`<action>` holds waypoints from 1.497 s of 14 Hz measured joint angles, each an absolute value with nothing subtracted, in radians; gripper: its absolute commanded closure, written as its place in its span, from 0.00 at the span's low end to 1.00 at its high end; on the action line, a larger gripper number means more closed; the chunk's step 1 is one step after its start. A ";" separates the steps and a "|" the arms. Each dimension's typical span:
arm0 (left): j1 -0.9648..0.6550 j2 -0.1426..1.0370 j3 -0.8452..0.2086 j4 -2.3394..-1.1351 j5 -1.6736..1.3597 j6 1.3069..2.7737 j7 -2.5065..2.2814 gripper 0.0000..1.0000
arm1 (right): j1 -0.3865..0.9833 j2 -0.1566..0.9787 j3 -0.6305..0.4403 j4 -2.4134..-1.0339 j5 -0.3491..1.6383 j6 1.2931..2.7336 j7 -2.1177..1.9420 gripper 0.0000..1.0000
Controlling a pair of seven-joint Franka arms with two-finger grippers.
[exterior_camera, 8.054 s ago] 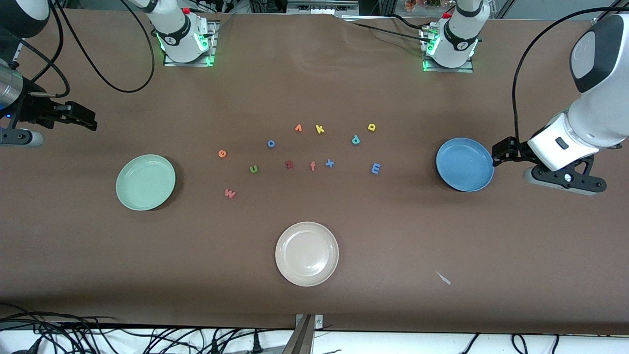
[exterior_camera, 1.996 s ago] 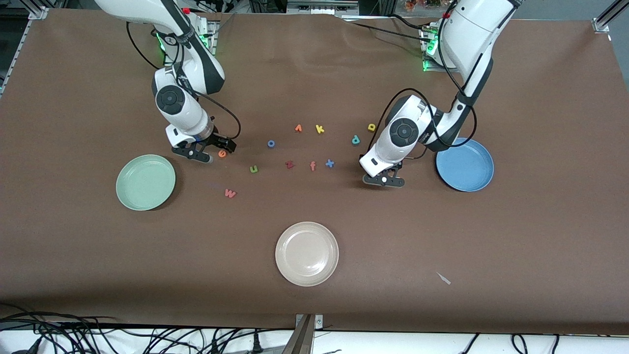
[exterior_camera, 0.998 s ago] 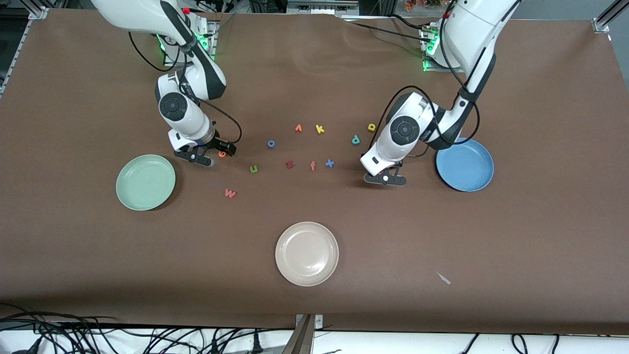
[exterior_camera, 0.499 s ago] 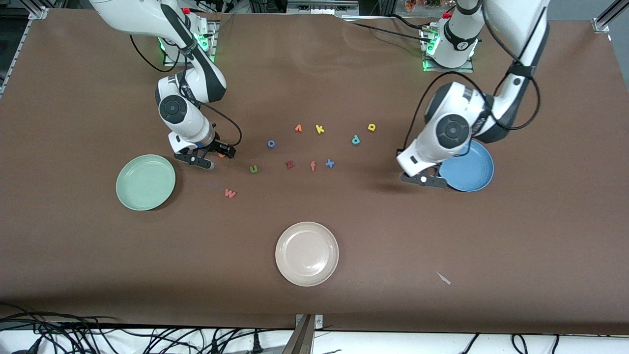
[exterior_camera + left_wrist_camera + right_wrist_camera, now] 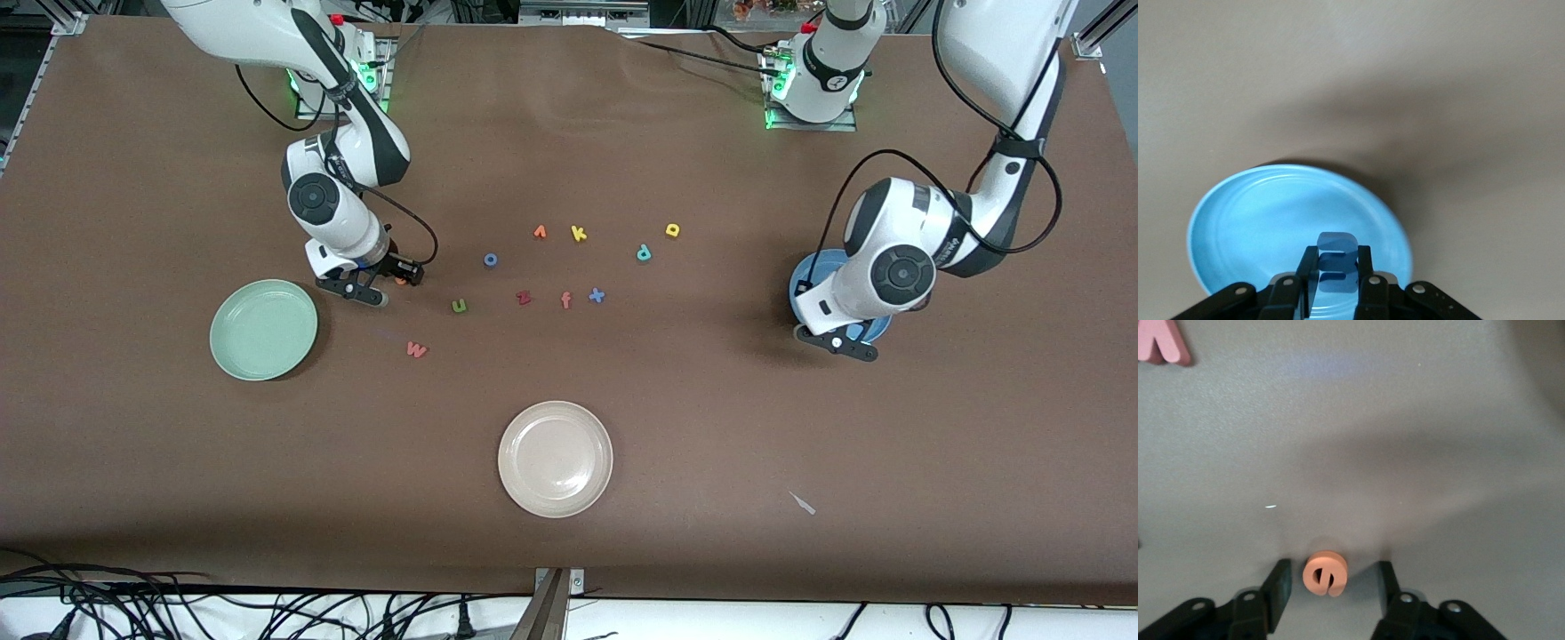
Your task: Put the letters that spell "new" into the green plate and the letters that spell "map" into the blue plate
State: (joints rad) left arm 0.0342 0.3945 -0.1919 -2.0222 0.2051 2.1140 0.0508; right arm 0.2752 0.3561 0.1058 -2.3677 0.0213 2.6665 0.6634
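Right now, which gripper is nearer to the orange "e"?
The right gripper: its open fingers flank the orange "e" on the table. The left gripper holds the blue "m" over the blue plate, at the left arm's end.

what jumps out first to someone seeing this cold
The left pincer, shut on the blue "m", hangs over the blue plate. The right pincer straddles the orange "e" on the table, beside the green plate. More small letters lie scattered mid-table.
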 measured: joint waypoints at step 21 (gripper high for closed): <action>0.078 0.386 -0.529 -2.072 0.081 2.152 -0.378 0.00 | 0.277 0.354 0.107 -2.291 0.021 2.572 0.663 0.87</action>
